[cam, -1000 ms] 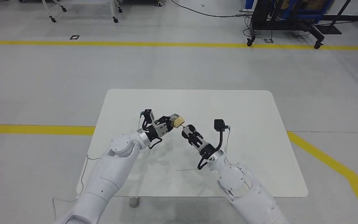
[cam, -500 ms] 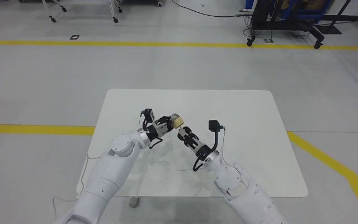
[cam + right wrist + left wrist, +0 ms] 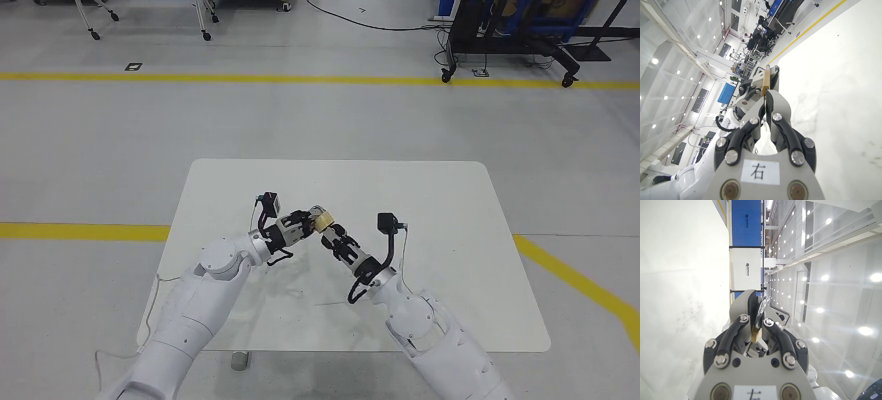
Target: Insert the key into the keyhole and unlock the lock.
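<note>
Left hand (image 3: pixel 307 223) is clamped on a brass padlock with silver shackle (image 3: pixel 319 217), held above the middle of the white counter (image 3: pixel 450 200). Its long axis runs 11 to 5 o'clock, shackle toward 11. The keyhole end faces the right hand (image 3: pixel 329 231), pinched narrow on a small metal key (image 3: pixel 765 97) at the lock's base.

Brass-yellow lock (image 3: pixel 766 81) (silver shackle (image 3: pixel 760 311)), white table (image 3: pixel 440 200)
</note>
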`<action>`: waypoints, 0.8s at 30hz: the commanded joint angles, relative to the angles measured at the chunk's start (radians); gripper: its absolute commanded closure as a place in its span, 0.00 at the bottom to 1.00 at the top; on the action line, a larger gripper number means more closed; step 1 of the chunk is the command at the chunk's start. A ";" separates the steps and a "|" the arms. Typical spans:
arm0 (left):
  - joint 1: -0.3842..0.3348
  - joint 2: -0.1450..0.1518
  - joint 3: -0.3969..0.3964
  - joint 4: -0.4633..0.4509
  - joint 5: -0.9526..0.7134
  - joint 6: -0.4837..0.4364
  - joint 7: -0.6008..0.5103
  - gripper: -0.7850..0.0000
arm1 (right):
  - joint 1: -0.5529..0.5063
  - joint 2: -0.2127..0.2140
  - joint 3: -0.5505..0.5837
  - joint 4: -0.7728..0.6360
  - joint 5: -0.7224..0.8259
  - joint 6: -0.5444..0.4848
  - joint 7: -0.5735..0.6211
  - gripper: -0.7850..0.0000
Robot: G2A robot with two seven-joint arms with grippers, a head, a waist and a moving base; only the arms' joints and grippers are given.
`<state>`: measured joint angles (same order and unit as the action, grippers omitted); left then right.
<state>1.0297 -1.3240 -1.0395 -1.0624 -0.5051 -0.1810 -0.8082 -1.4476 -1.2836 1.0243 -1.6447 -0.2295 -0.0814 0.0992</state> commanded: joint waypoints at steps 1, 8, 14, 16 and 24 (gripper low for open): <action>0.000 -0.001 -0.001 0.000 -0.011 0.007 -0.005 1.00 | -0.002 0.000 0.002 -0.002 0.004 -0.005 0.004 0.17; -0.001 -0.003 -0.004 0.007 -0.031 0.014 -0.020 1.00 | -0.013 0.000 0.012 -0.012 0.005 -0.032 0.023 0.00; 0.001 -0.004 -0.009 0.006 -0.035 0.008 -0.014 1.00 | -0.037 0.004 0.030 -0.037 0.001 -0.046 0.029 0.00; 0.002 -0.004 -0.011 0.004 -0.031 0.000 -0.007 1.00 | -0.045 0.004 0.036 -0.045 0.002 -0.048 0.031 0.01; 0.007 -0.002 -0.022 -0.006 -0.012 -0.024 0.008 1.00 | -0.061 0.005 0.047 -0.052 0.016 -0.041 0.043 0.61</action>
<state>1.0362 -1.3265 -1.0604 -1.0672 -0.5196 -0.2033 -0.8016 -1.5088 -1.2785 1.0708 -1.6978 -0.2150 -0.1248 0.1423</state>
